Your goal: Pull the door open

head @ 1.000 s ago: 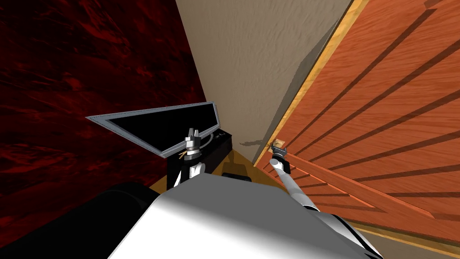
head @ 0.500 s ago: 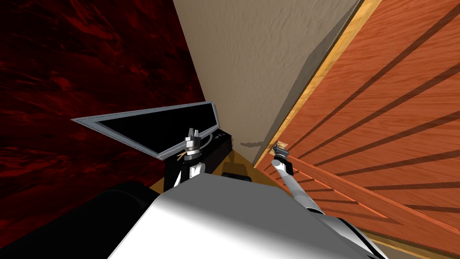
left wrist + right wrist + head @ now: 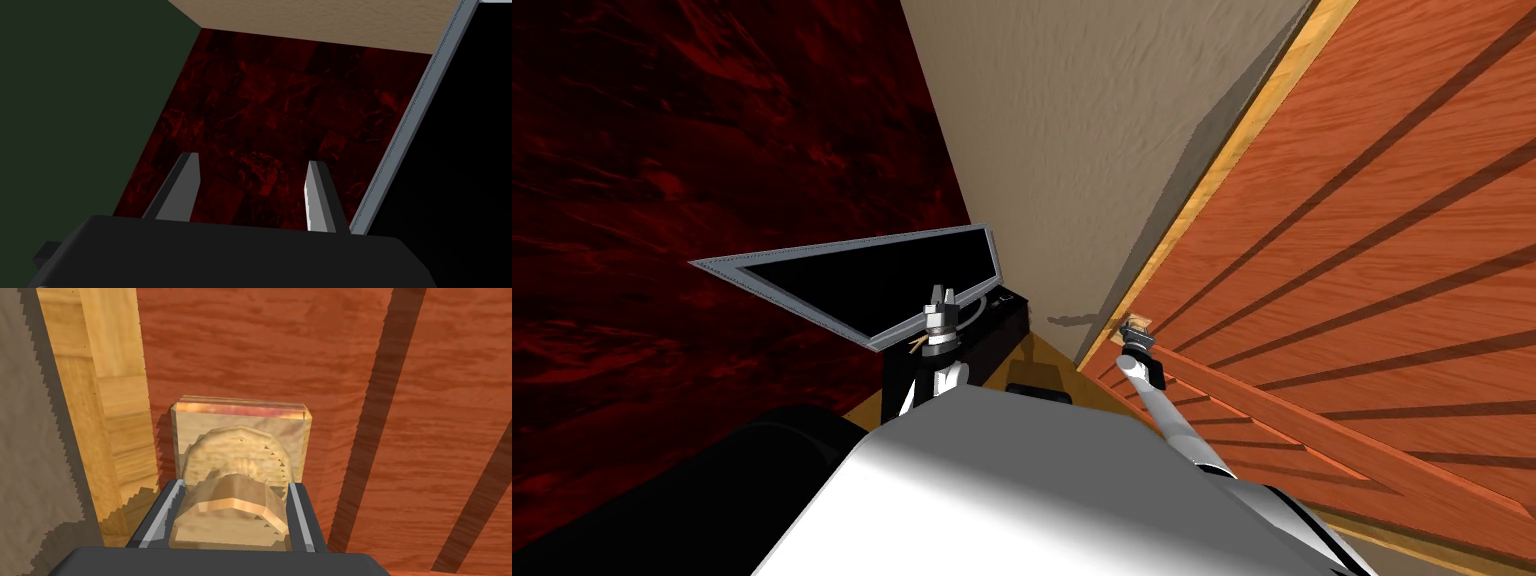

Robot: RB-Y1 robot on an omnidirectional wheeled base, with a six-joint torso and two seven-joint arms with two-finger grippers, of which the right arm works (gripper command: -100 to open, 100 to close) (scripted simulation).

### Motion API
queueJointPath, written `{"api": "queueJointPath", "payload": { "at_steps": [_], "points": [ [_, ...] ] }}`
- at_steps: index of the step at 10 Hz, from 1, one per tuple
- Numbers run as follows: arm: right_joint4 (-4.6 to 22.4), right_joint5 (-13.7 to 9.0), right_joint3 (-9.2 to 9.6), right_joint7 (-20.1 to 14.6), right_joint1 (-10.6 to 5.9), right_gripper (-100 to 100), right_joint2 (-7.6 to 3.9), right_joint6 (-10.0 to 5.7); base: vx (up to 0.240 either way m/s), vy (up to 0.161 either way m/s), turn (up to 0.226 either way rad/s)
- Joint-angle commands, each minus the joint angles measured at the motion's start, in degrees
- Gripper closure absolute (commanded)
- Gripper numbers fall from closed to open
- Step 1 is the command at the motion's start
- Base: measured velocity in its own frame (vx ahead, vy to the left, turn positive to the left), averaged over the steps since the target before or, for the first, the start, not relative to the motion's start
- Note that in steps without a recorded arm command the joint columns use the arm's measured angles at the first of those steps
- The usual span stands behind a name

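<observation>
Grip is done: your right claw [image 3: 236, 485] clenches the knob [image 3: 232, 513]; left claw [image 3: 252, 159] hangs released; the door [image 3: 400, 388] looks hardly open yet.

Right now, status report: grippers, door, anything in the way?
Right gripper, jaws shut on knob. Left gripper open, holding nothing. Door edge beside light frame. Nothing seen blocking.

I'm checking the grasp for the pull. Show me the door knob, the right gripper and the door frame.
door knob [image 3: 231, 515]: right wrist view, near face of the knob.
right gripper [image 3: 237, 485]: right wrist view, midway between its fingertips.
door frame [image 3: 100, 388]: right wrist view, face of the light wood strip.
</observation>
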Motion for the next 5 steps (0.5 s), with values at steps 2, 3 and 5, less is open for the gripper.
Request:
{"api": "queueJointPath", "payload": {
  "at_steps": [2, 3, 5],
  "points": [
    [-0.73, 0.48, 1.49, -1.04, 0.23, 100, -0.14, 0.9, -0.217, -0.029, 0.089],
    [-1.11, 0.67, 2.0, -1.43, 0.34, 100, -0.28, 1.18, -0.225, -0.009, 0.083],
    [-2.08, 1.16, 3.32, -2.43, 0.63, 100, -0.63, 1.9, -0.232, 0.014, 0.073]
  ]
}}
